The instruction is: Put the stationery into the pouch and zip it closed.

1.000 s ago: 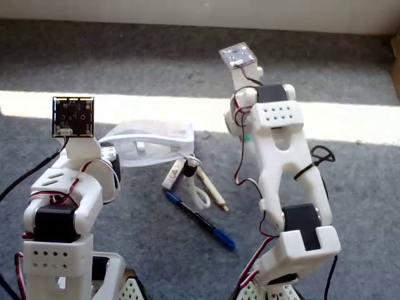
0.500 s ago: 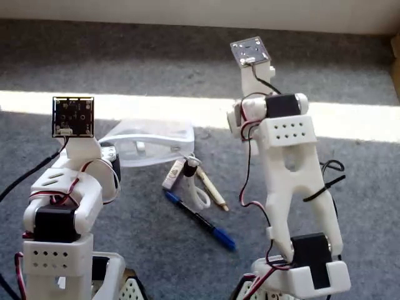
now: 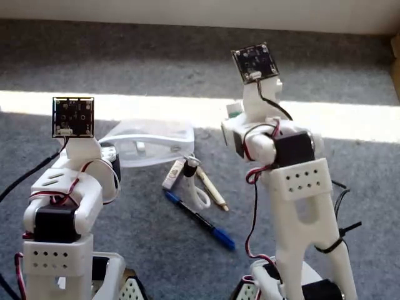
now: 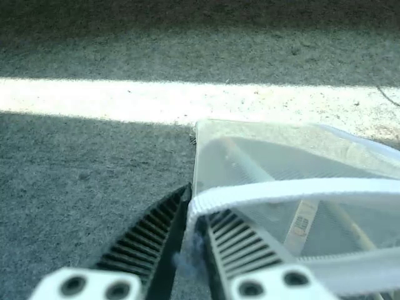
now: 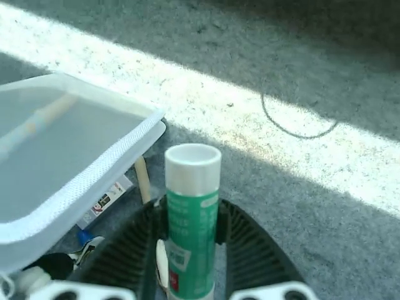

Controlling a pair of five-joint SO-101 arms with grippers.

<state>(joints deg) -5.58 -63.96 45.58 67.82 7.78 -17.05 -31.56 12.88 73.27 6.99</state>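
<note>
A green glue stick (image 5: 192, 181) with a white cap is gripped by the right gripper (image 5: 190, 212), whose ribbed black jaws are closed on its lower body. Its long axis is set along the jaws, and the capped end points out beyond them. In the high view the cap of the glue stick (image 3: 234, 111) is seen just right of centre, in the upper half of the frame. The clear pouch (image 3: 150, 142) is held left of centre, its long axis running across the frame, with its white zip band pinched in the closed left gripper (image 4: 192, 201). A thin stick and a labelled piece are seen through the clear wall; whether they lie inside or beneath cannot be told. Below the pouch, between the two arms, a small flat box (image 3: 173, 174), a white looped strap and a pencil (image 3: 211, 189) are seen close together. A blue pen (image 3: 201, 220) is laid slantwise from upper left to lower right just under them. Everything is borne by a grey carpet (image 3: 125, 244), which is crossed by a bright band of sunlight (image 3: 156, 107). A pale strip (image 3: 187, 12) is seen along the top edge.
</note>
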